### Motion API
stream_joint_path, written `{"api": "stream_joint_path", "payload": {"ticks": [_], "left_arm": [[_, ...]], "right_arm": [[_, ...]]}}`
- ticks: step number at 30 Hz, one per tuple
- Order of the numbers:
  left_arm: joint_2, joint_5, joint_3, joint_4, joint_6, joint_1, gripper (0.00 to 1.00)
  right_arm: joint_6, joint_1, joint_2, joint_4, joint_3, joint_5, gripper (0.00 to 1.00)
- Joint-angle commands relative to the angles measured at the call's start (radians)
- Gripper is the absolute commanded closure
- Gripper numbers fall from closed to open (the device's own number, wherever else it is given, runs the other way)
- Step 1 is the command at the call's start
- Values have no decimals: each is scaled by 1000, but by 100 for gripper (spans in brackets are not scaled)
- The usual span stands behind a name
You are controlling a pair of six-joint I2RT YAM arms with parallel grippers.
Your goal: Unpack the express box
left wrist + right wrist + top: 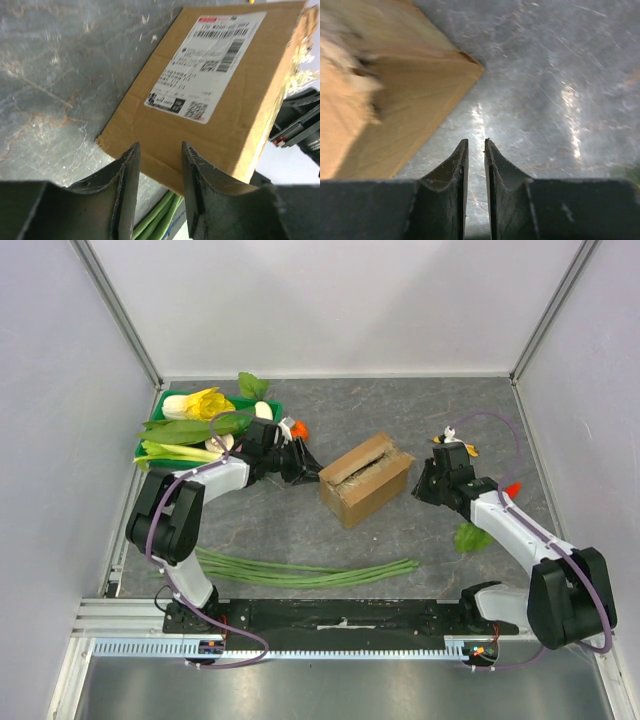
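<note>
The express box (pixel 365 480), brown cardboard, stands mid-table with its top flaps slightly parted and pale filler showing in the slit. In the left wrist view its side with the white printed label (pixel 210 90) faces me. My left gripper (pixel 305 468) (pixel 160 147) hovers just off the box's left side, jaws apart with nothing between them. Just right of the box sits my right gripper (pixel 422 485) (pixel 476 142); only a narrow gap separates its fingers, and only bare table shows through it. The box's corner (pixel 395 100) lies ahead and to its left.
A green tray (pixel 152 437) of leafy vegetables stands at the back left. Long green beans (pixel 300 570) (pixel 160 215) lie along the front. A green leaf (pixel 470 537) rests by the right arm. Small orange and white items (pixel 452 440) sit behind the right gripper.
</note>
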Motion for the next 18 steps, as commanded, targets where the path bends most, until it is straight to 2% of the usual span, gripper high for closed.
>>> {"api": "stream_joint_path", "payload": {"ticks": [1,6,9,10,13,16,18], "left_arm": [[-67,90,-66,165,-76,-13,56],[-132,115,-112,176,-24,-27,57],[-164,113,-153,206,-19,-45,57],[-164,118,-159,216,-19,-52,57],[-167,148,-159,231,5,-78,57],[-188,55,-130,124,45,-81,58],[-211,-92,-93,-16,73,-81,59]], "right_arm": [[-37,16,32,169,40,-90,73],[-49,27,140,299,110,-112,66],[-81,25,213,338,165,-121,55],[-94,27,229,339,197,-124,47],[-129,25,273,330,245,-104,37],[-138,27,270,257,287,-19,32],[-141,27,235,176,303,32,31]]}}
